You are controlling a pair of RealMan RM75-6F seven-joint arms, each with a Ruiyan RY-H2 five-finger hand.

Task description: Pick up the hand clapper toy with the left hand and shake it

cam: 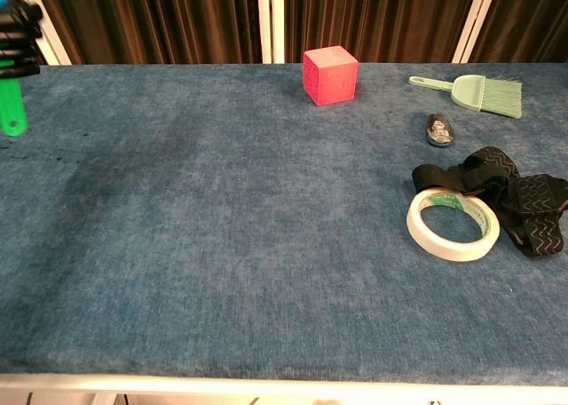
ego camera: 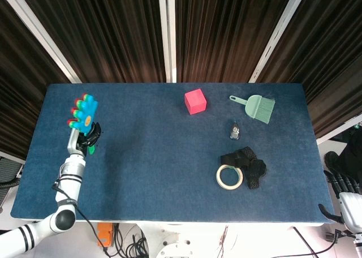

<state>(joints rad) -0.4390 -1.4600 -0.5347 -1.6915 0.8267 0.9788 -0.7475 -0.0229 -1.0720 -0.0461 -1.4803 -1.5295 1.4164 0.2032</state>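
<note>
No legible writing appears. The left hand (ego camera: 90, 134) grips the hand clapper toy (ego camera: 82, 114) by its green handle near the table's (ego camera: 158, 150) left edge; the toy's fingers point toward the far edge, long axis upright. The right hand (ego camera: 342, 181) sits off the table's right edge, its grasp indeterminate.

A rectangular tabletop (ego camera: 169, 173) covered in dark blue felt-like cloth fills the middle of the head view, its front edge trimmed in a pale strip. Behind its far edge hang dark brown pleated curtains (ego camera: 113, 26), broken by white vertical frame bars (ego camera: 169, 31) that slant outward toward the upper corners. Lighting is even and bright, with soft shadows mottling the cloth. Below the front edge, tangled black cables (ego camera: 127, 244) and an orange box (ego camera: 103, 233) lie on a pale floor.
</note>
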